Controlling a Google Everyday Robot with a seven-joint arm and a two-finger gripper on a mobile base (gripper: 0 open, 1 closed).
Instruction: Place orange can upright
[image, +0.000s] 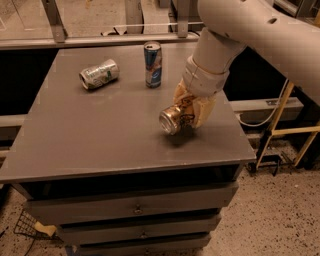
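The gripper (184, 115) is clamped on the orange can (170, 120), holding it sideways low over the gray table (90, 145), near the right front corner. If the can is let go while still tilted, it will likely topple and roll off that edge. A slip on its dented wall is 1 more risk.

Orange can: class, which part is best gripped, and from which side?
Grip the mid-body side wall of the orange can, coming from above and behind as the gripper, over the table's right side, does: its silver end points front-left, so fingers across the round body leave both ends free.
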